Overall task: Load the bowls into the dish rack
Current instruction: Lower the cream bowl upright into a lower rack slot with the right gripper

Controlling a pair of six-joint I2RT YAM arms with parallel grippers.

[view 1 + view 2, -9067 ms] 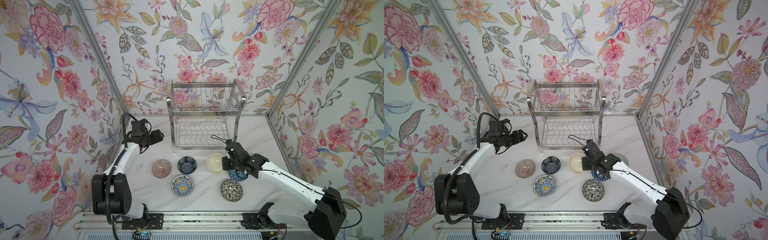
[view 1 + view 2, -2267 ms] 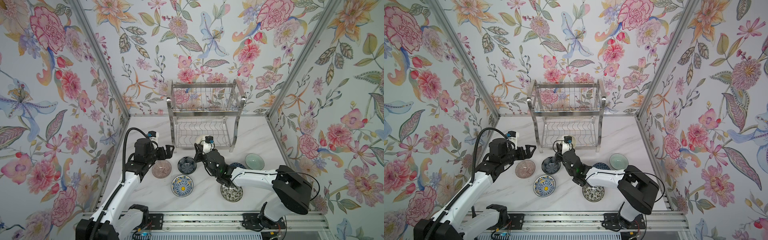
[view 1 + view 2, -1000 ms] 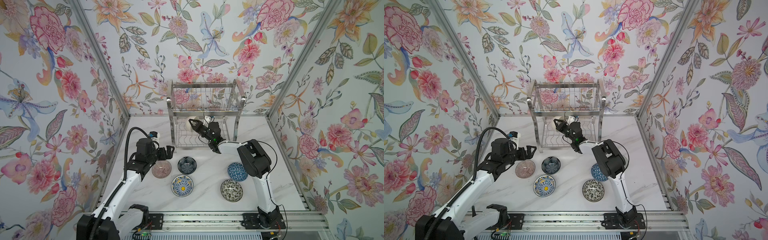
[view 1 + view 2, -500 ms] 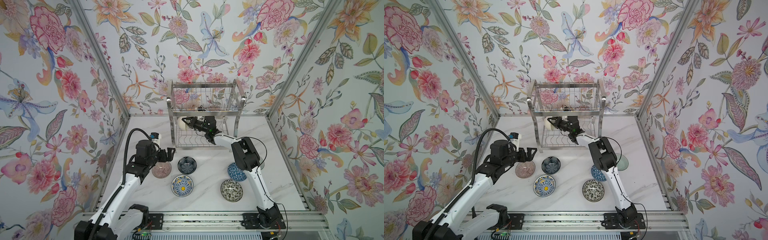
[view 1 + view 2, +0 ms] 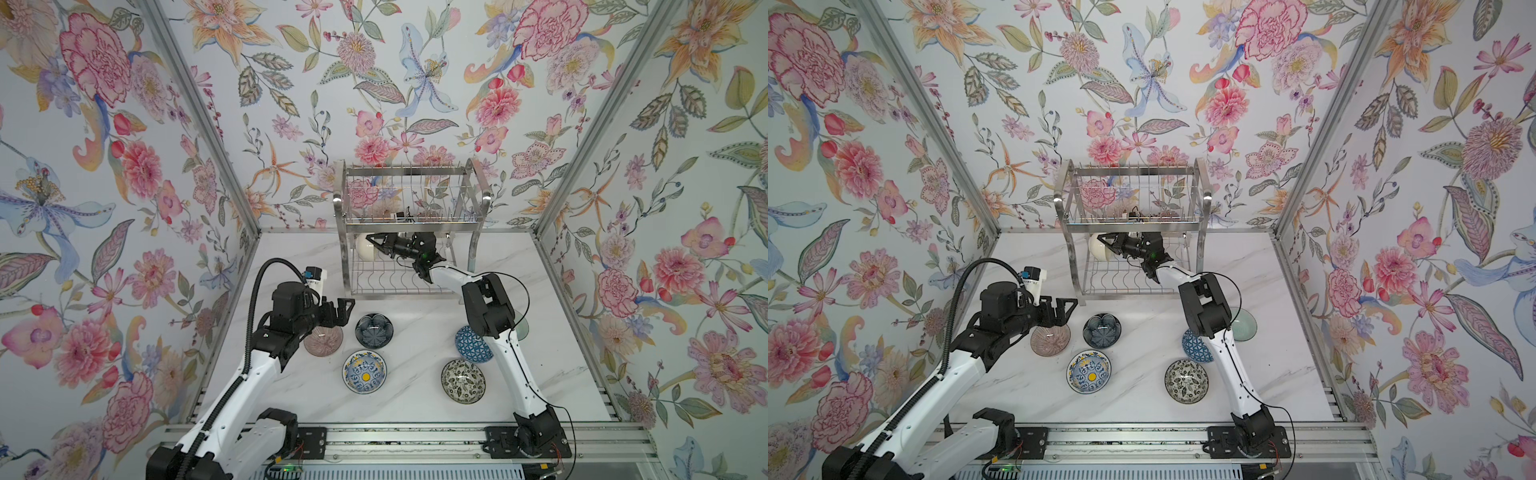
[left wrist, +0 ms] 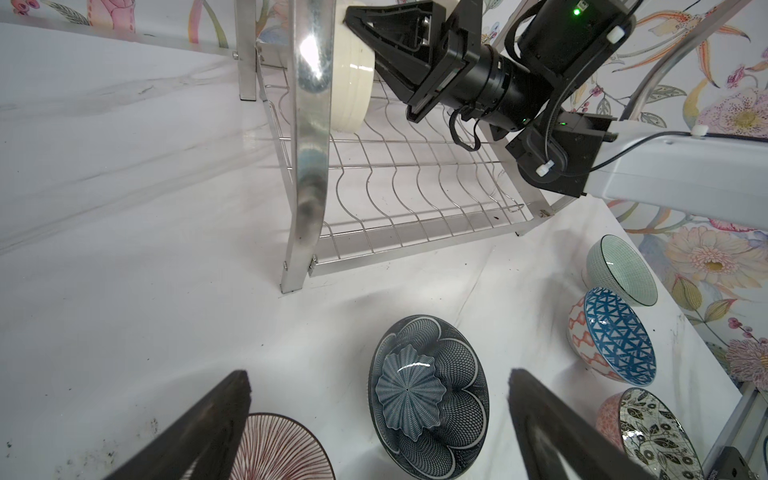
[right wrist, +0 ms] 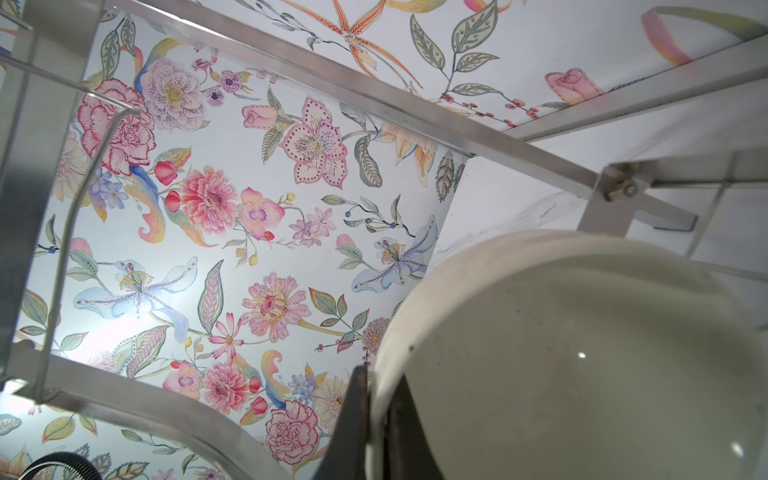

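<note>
right arm: right gripper (image 5: 379, 242) is reaching in under the upper tier of the shiny two-tier stainless steel wire dish rack (image 5: 457, 225). its fingers are clenched on the rim of the plain cream round ceramic bowl (image 5: 365, 248).
the bowl stands on edge at the left end of the wavy-wire lower shelf (image 6: 415, 183), just beside the flat side frame. i cannot tell whether its lower edge rests on the wires.

left arm: left gripper (image 5: 340, 311) has its jaws spread wide and grasps nothing. it hangs over the far edge of the mauve ribbed bowl (image 5: 324, 340), next to the dark navy flower-shaped bowl (image 5: 374, 330).

risks (judgement):
- the grip is a thin pinch on the rim only, so a knock against the side frame could twist the bowl out.
- if the bowl is let go before its edge sits in a wire trough, it may roll or fall flat.
- there is little room under the upper tier, so pulling back at an angle could catch the wires or drag the bowl along.
- the right forearm passes above the blue lattice bowl (image 5: 471, 345), and a low retreat could clip it.

count:
- bowls: 7.
- in the rack, held: 1, the cream bowl.
- on the white marble table (image 5: 415, 399): 6. these are the mauve, navy and blue lattice bowls, the blue-white yellow-centred bowl (image 5: 364, 371), the black-white leafy bowl (image 5: 463, 381) and the pale green bowl (image 5: 1245, 325).
- racks: 1, with 2 tiers.
- arms: 2.
</note>
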